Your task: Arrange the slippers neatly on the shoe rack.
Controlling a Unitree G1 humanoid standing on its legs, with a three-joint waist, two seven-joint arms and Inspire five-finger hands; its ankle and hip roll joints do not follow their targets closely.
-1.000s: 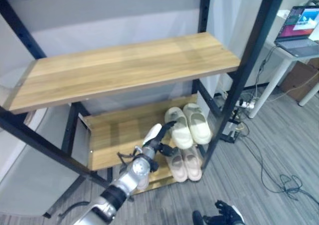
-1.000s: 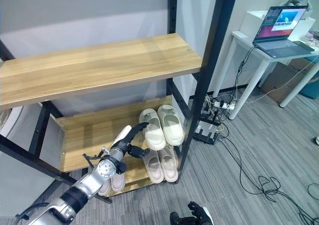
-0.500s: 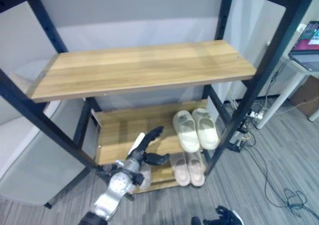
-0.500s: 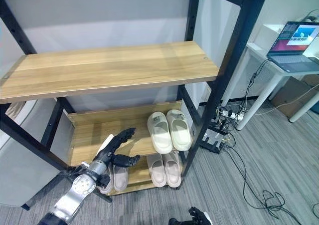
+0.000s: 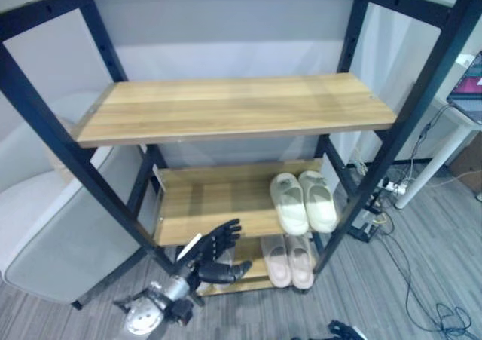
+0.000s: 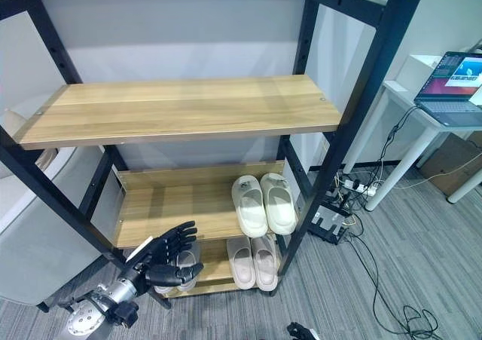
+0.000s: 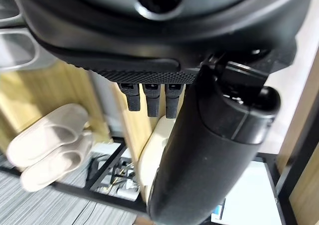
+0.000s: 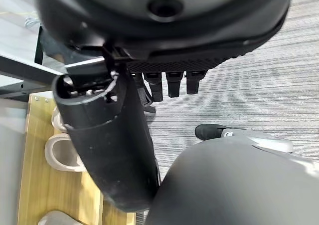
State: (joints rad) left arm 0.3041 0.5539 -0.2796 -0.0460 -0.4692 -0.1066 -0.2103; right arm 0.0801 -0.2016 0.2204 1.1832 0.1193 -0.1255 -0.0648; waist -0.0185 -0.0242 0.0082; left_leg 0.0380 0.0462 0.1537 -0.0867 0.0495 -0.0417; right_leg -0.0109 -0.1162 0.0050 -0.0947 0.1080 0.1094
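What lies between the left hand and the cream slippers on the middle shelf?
Bare shelf wood separates the left hand from the cream slippers, in both eye views.

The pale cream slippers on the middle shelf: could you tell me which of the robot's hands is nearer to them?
Left. The left hand hangs open below and left of the cream slippers, beside the bottom shelf. The right hand is over the grey carpet, away from the rack.

Left hand (image 6: 167, 253) covers most of the slipper pair (image 6: 188, 258) behind it on the bottom shelf (image 6: 212, 268). Laptop (image 6: 456, 90) cut by frame edge. Shoe rack (image 6: 188, 110) top cropped.
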